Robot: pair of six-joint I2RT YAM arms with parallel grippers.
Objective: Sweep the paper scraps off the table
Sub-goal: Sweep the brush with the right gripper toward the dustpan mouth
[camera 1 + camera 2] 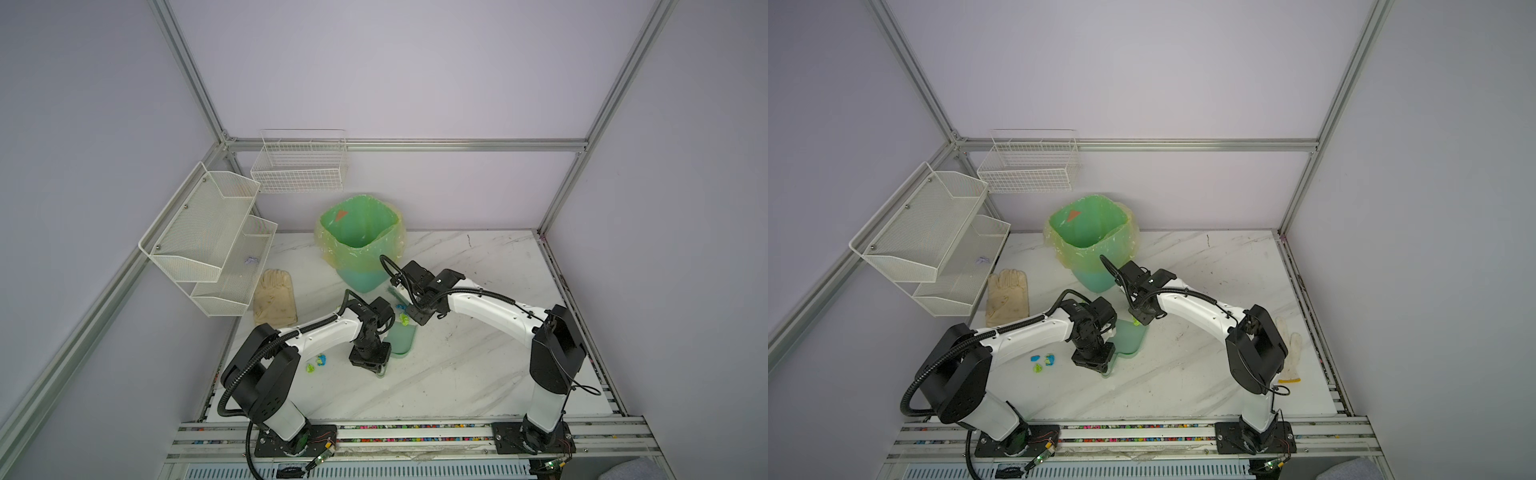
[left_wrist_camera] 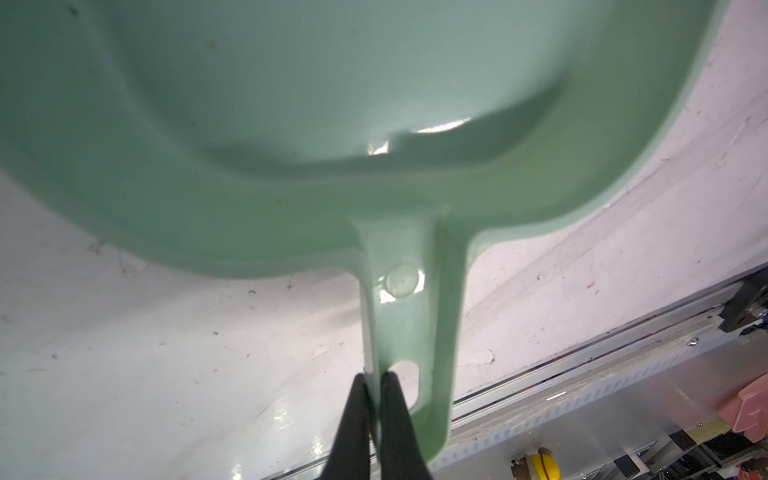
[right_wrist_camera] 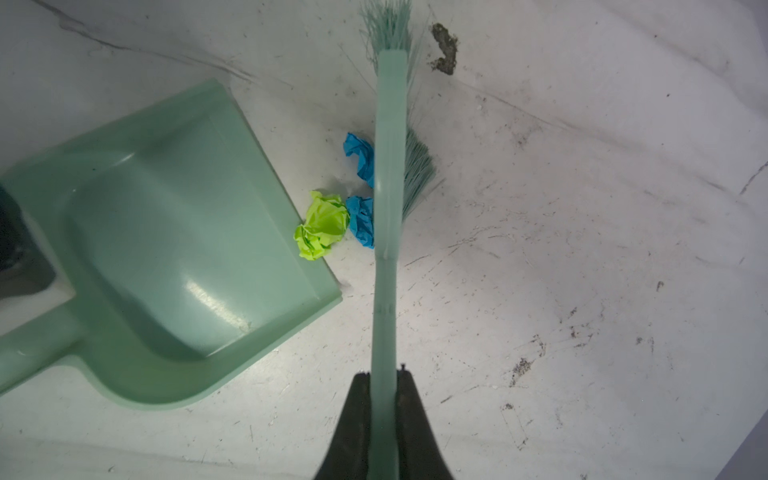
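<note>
Three of the paper scraps [image 3: 360,156] are found on the table [image 3: 582,249] just ahead of the right gripper [image 3: 384,374], in the narrow gap between the brush [image 3: 388,124] and the dustpan [image 3: 178,249]. A lime-green wad [image 3: 322,226] is seen touching the dustpan's front lip. Two blue wads [image 3: 361,222] are lodged against the brush, partly hidden behind its back.

The brush's handle is clamped between the right gripper's closed jaws, and the brush is stretched straight out from the fingertips. Its teal bristles are spread on the table on the side away from the dustpan. A dark brownish speck [image 3: 444,48] is seen on the table beside the brush's far tip.

The dustpan's front lip is set on the table, with its mouth turned toward the brush. In the left wrist view, one rim of its handle, next to the hanging hole, is pinched tightly by the left gripper [image 2: 376,378].

A second cluster [image 1: 318,362] of blue and green scraps is seen in both top views near the left gripper, on the side away from the dustpan's pan and apart from it.

Beyond both grippers a green-lined waste bin [image 1: 359,241] is placed at the table's back edge. A pale work glove [image 1: 274,297] is laid beyond the left arm, beside a white mesh shelf [image 1: 208,237], and a wire basket [image 1: 299,166] is hung on the back wall. In a top view a second glove [image 1: 1289,345] is shown behind the right arm's elbow.
</note>
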